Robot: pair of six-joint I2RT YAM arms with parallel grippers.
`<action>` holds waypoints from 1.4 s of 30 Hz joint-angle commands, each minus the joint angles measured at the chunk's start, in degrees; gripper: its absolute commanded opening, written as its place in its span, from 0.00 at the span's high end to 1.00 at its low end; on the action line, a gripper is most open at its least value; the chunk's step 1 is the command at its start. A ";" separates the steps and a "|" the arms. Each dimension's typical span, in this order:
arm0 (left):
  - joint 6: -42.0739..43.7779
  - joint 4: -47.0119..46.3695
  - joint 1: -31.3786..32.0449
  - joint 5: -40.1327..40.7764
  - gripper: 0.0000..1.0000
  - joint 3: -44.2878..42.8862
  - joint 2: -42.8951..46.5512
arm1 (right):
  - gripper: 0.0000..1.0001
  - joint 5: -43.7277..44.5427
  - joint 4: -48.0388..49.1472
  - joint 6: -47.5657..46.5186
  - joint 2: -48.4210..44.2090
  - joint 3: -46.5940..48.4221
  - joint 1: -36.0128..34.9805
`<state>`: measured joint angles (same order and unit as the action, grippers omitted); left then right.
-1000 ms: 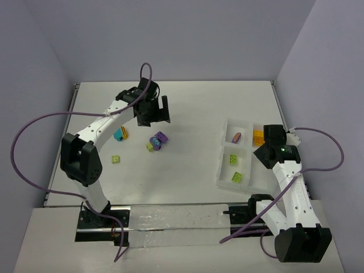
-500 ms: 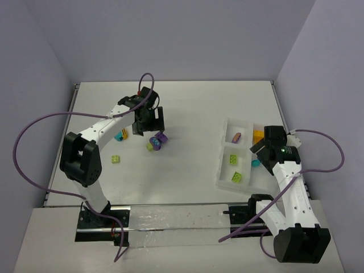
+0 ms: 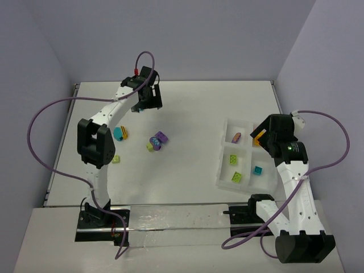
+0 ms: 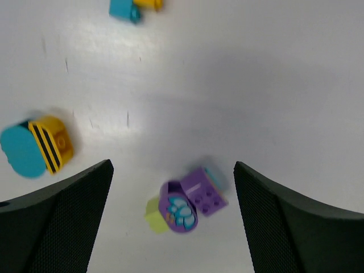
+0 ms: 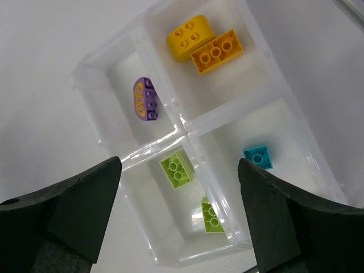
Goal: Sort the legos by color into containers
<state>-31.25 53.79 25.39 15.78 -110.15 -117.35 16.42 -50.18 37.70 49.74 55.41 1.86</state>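
1. The white table (image 3: 193, 114) is flat and matte, walled off at the back and both sides.
2. A whitish plastic tray (image 5: 185, 129) of four square compartments sits on its right side, well apart from the loose bricks.
3. Left of centre lies a purple and green clump of bricks (image 3: 156, 140).
4. Near it, further left, is a teal and yellow striped brick (image 3: 120, 133).
5. A lime green brick (image 3: 116, 159) lies closer to the near edge.
6. The left wrist view shows one more teal and yellow pair (image 4: 135, 7).
7. A clear flat strip (image 3: 170, 219) runs along the near edge.
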 commanded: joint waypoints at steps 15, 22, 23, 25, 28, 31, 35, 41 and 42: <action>-12.65 -4.22 -9.57 6.68 0.02 39.59 22.98 | 0.10 -5.70 4.48 -4.87 4.31 3.91 -1.25; -12.96 -4.89 -11.10 6.72 0.01 47.47 25.18 | 0.10 -7.56 5.00 -4.45 4.95 2.66 -1.60; -12.58 -5.69 -11.38 6.32 0.01 47.68 25.29 | 0.10 -7.68 5.00 -4.35 5.03 2.58 -1.60; -11.55 -8.32 -12.56 4.74 0.01 49.27 25.38 | 0.10 -8.01 5.00 -4.06 5.11 2.48 -1.60; -9.80 -10.13 -13.73 2.73 0.03 51.31 24.31 | 0.10 -8.07 4.95 -3.76 5.06 2.23 -1.60; -8.24 -12.16 -15.25 1.44 0.10 53.28 23.87 | 0.10 -7.95 4.68 -3.57 5.02 2.24 -1.60; -7.38 -14.05 -15.46 0.00 0.21 55.34 24.27 | 0.10 -7.81 4.56 -3.38 5.19 2.54 -2.95; -7.77 -16.09 -15.46 -0.75 0.42 57.33 23.66 | 0.10 -7.98 4.82 -2.72 5.72 2.86 -3.75; -7.86 -16.44 -15.46 -0.58 0.46 57.59 23.62 | 0.10 -7.98 4.82 -2.67 5.72 2.86 -3.84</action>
<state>-39.40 40.94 10.07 15.98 -53.39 -93.22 8.12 -47.18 34.24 55.09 56.69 -1.19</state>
